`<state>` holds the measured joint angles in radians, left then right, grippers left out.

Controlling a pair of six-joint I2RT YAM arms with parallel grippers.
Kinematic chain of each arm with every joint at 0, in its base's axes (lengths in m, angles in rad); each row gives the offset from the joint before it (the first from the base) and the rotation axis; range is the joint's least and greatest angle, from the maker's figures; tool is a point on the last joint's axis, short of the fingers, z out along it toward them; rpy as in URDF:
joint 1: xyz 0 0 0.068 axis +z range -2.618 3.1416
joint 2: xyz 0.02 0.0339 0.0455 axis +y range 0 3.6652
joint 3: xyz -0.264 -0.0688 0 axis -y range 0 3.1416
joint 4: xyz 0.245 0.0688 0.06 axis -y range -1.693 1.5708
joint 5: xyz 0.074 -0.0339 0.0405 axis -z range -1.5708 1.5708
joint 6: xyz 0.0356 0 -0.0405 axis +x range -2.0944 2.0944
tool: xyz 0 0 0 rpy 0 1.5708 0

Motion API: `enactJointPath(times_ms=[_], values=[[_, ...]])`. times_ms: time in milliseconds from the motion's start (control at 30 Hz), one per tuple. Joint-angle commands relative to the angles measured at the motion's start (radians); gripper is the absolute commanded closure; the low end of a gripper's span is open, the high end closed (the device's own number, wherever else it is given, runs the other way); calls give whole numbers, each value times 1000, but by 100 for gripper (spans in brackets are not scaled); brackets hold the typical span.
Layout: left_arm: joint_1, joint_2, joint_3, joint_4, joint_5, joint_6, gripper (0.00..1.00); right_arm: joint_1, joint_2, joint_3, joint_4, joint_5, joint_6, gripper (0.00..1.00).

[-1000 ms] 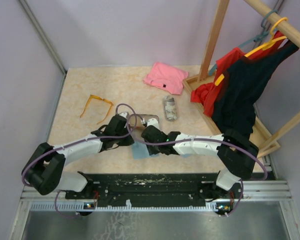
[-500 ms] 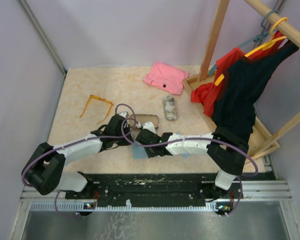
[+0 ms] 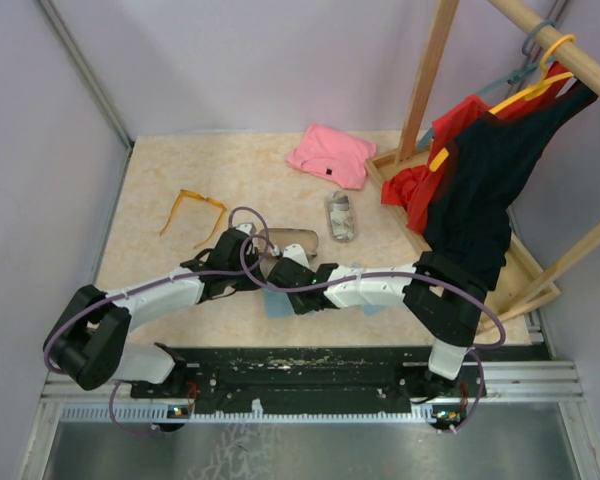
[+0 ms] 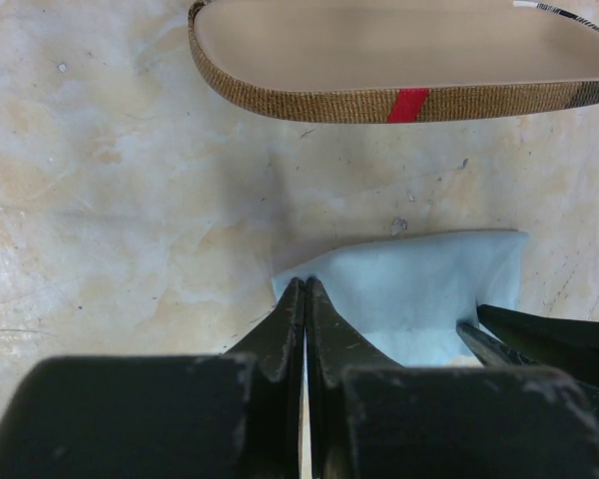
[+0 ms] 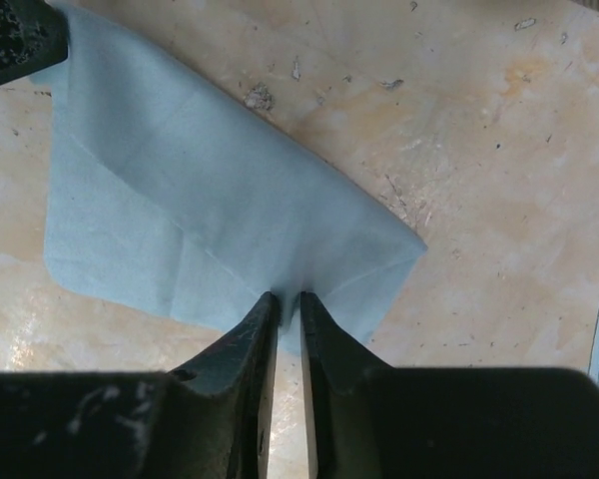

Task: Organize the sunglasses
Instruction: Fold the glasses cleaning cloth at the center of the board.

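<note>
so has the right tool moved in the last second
Yes. In the top view the right tool has lowered a little, now at the light blue cloth.

Two arms (image 3: 165,292) in white shells with black joints, a purple cable (image 3: 248,250) looping along each. Black bases bolted on a scuffed black rail (image 3: 310,375). Black, tapered fingers (image 5: 242,349).

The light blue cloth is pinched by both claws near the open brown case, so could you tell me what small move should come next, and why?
Probably lift it a little. The left claw is shut on one corner of the light blue cloth, and the right claw has nearly closed on the opposite edge. The cloth lies on the table just in front of the open brown case, so raising it together would let the arms fold or carry it there.
</note>
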<state>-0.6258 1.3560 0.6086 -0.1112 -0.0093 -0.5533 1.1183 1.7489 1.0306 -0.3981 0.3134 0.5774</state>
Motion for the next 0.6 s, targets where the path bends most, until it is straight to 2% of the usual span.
enactJointPath(times_ms=[0, 200, 467, 567], values=[[0, -10, -4, 28, 17, 6, 99, 9, 24, 39, -28, 7, -6, 87], [0, -9, -3, 28, 22, 9, 99, 10, -11, 39, -11, 19, -8, 100], [0, -13, 2, 24, 30, 13, 99, 9, -44, 47, 8, 17, -20, 100], [0, -12, -1, 25, 31, 15, 99, 10, -46, 45, 8, 18, -20, 93]])
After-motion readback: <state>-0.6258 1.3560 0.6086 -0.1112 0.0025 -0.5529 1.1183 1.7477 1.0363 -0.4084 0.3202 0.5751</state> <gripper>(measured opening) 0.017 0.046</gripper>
